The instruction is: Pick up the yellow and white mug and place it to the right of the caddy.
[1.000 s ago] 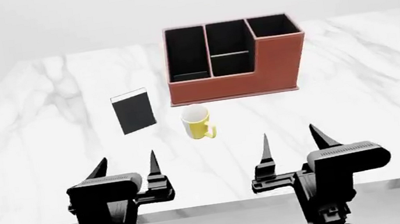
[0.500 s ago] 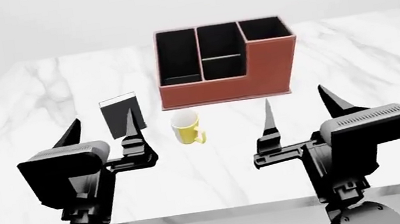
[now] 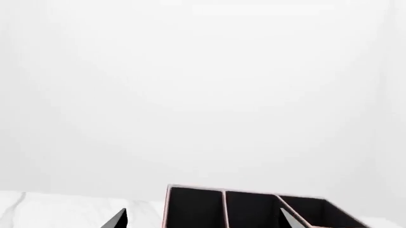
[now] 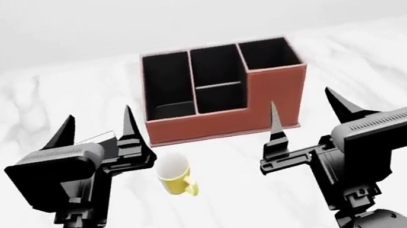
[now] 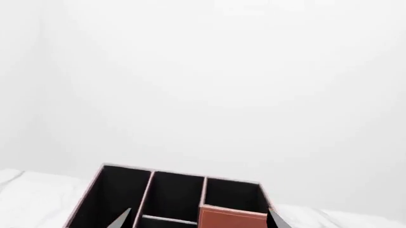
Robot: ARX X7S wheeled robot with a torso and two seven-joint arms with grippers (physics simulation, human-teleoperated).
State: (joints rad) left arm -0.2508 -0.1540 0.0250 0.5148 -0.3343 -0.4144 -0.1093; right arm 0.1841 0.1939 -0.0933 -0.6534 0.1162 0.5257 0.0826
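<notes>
The yellow and white mug [image 4: 174, 174] stands upright on the marble table [image 4: 388, 64], in front of the caddy's left half, handle toward me. The caddy [image 4: 220, 90] is a reddish-brown box with black compartments and also fills the lower edge of both wrist views [image 3: 254, 211] [image 5: 231, 219]. My left gripper [image 4: 99, 119] is open, raised left of and above the mug, not touching it. My right gripper [image 4: 300, 103] is open too, right of the mug and level with the caddy's front. Only wide-apart fingertips show in the wrist views, left gripper [image 3: 204, 221] and right gripper [image 5: 199, 221].
A small black box is almost hidden behind my left gripper; only its top edge [image 4: 95, 136] shows. White marble stretches right of the caddy [image 4: 366, 79]. A plain white wall lies beyond the table.
The head view has moved in toward the table, so the caddy and mug look larger and lower. My left gripper has risen and now covers the small black box. Both grippers stay open.
</notes>
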